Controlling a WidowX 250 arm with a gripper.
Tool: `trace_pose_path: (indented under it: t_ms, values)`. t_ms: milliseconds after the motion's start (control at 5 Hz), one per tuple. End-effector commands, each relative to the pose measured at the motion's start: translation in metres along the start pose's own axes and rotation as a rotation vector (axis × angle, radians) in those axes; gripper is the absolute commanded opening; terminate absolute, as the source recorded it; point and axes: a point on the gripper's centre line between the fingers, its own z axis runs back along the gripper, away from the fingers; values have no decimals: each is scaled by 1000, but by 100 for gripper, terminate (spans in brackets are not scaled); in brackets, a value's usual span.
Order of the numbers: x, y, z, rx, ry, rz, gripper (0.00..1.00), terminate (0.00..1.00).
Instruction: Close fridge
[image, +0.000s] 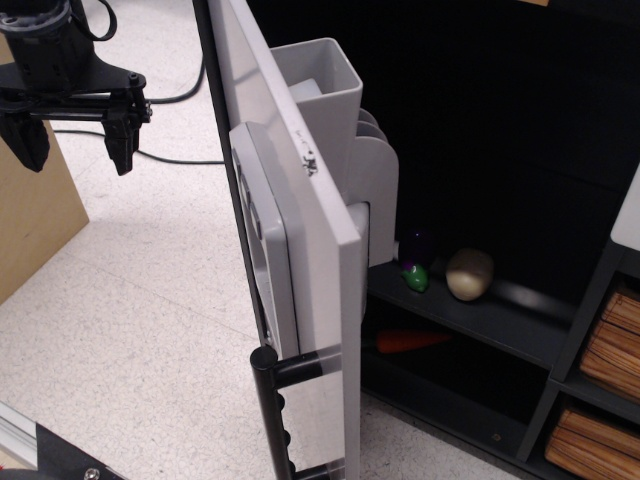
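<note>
The fridge stands open. Its light-grey door (300, 200) swings out toward me and I see it edge-on, with the recessed grey dispenser panel (265, 235) on its left face and the black bar handle (272, 400) at the bottom. Grey door bins (330, 85) sit on its inner side. The black interior (470, 150) holds a beige ball (469, 274), a green and purple toy (416, 272) and an orange carrot-like toy (410, 341) on its shelves. My black gripper (75, 135) hangs at the upper left, well left of the door, fingers apart and empty.
A brown board (35, 210) leans at the left edge. Black cables (170, 100) trail over the speckled floor behind the gripper. A dark grey shelf unit with brown wood-grain fronts (610, 340) stands at the right.
</note>
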Motion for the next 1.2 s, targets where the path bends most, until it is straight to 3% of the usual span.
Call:
trace_pose_path:
  t_ms: [0,600,800,1000]
  values:
    - [0,0,0,0,0,0,100,0]
    - [-83,-50,3,-73,-41,-451,100,0]
    - [-105,-74,7,-127,-38,-582,100,0]
    - [-114,-95,6,-144,-45,-627,100,0]
